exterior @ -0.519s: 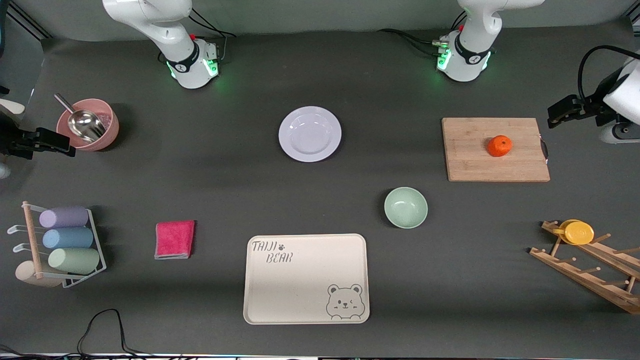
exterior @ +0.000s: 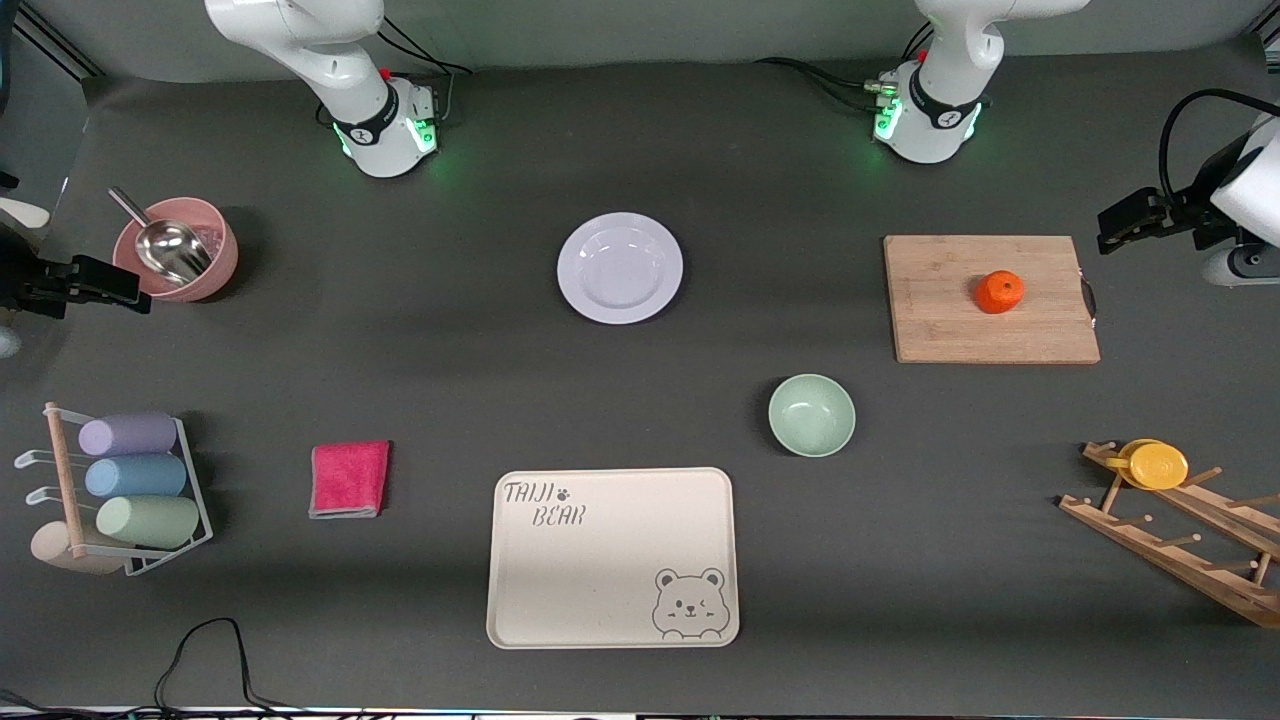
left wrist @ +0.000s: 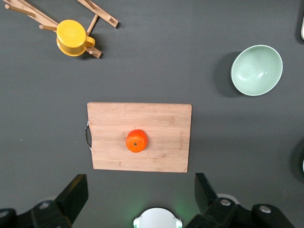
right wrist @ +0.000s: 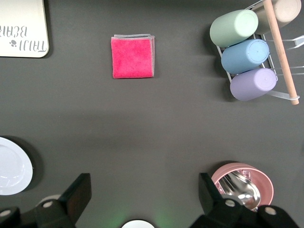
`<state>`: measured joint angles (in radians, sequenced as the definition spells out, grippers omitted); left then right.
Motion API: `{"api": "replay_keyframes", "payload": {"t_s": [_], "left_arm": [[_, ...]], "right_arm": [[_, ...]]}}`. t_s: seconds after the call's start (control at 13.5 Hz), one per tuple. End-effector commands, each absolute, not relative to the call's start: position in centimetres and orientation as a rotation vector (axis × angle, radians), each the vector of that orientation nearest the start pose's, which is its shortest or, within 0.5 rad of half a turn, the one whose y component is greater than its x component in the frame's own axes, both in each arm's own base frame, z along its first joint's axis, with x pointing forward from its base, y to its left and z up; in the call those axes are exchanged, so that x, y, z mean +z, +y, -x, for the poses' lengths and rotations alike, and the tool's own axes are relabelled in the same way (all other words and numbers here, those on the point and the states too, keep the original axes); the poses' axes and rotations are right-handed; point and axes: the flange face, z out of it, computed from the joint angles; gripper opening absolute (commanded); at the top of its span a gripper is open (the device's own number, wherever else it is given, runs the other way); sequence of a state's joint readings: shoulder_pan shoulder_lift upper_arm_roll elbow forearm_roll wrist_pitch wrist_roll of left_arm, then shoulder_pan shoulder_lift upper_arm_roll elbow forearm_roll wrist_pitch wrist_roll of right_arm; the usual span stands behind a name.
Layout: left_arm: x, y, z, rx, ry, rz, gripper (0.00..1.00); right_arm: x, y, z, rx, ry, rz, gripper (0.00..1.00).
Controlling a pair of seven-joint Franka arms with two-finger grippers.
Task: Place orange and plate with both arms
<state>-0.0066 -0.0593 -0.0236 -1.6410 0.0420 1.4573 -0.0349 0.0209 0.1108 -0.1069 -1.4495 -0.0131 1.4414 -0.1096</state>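
The white plate [exterior: 620, 268] lies on the dark table between the two arm bases; its edge also shows in the right wrist view [right wrist: 12, 166]. The orange [exterior: 999, 292] sits on a wooden cutting board [exterior: 940, 320] toward the left arm's end, and shows in the left wrist view [left wrist: 137, 140]. My left gripper [exterior: 1108, 230] hangs high in the air, open and empty [left wrist: 140, 197], with the board below it. My right gripper [exterior: 135, 288] hangs high at the right arm's end, open and empty [right wrist: 142, 192], over bare table beside the pink bowl.
A pale green bowl [exterior: 811, 414] stands nearer the camera than the board. A beige bear tray [exterior: 612, 557], a pink cloth [exterior: 349, 479], a cup rack [exterior: 125, 490], a pink bowl with a scoop [exterior: 178, 248] and a wooden rack with a yellow mug [exterior: 1155, 465] are around.
My left gripper has not moved. The right gripper, the plate and the orange have not moved.
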Motion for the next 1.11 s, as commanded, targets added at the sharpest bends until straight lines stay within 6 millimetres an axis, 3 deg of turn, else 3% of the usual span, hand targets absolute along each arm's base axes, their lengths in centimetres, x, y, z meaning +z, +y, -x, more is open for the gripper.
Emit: {"api": "replay_keyframes", "payload": {"t_s": [0.0, 0.15, 0.3, 0.44, 0.52, 0.74, 0.89, 1.04], "left_arm": [[61.9, -1.4, -52.1, 0.233, 0.009, 3.090, 1.00], [61.9, 0.2, -52.1, 0.241, 0.002, 3.078, 1.00], [62.3, 5.1, -51.6, 0.242, 0.039, 3.056, 1.00], [63.0, 10.1, -50.3, 0.275, 0.058, 3.077, 1.00], [63.4, 11.1, -49.9, 0.286, 0.047, 3.082, 1.00], [62.8, 10.8, -49.4, 0.338, 0.025, 3.085, 1.00], [60.8, 10.5, -48.9, 0.370, 0.009, 3.088, 1.00], [57.8, 9.7, -47.7, 0.349, -0.028, 3.091, 1.00]], "right_arm": [[61.5, -4.5, -57.0, 0.179, 0.002, 3.172, 1.00], [61.5, -4.5, -57.0, 0.179, 0.002, 3.172, 1.00], [62.2, -4.6, -56.4, 0.164, 0.007, 3.169, 1.00], [62.7, -4.3, -54.3, 0.153, 0.001, 3.156, 1.00], [62.7, -4.4, -52.8, 0.136, -0.001, 3.152, 1.00], [63.1, -4.5, -47.9, 0.062, -0.002, 3.135, 1.00], [63.5, -4.2, -45.2, 0.039, 0.033, 3.118, 1.00], [63.7, -2.6, -43.9, 0.030, 0.041, 3.115, 1.00]]}}
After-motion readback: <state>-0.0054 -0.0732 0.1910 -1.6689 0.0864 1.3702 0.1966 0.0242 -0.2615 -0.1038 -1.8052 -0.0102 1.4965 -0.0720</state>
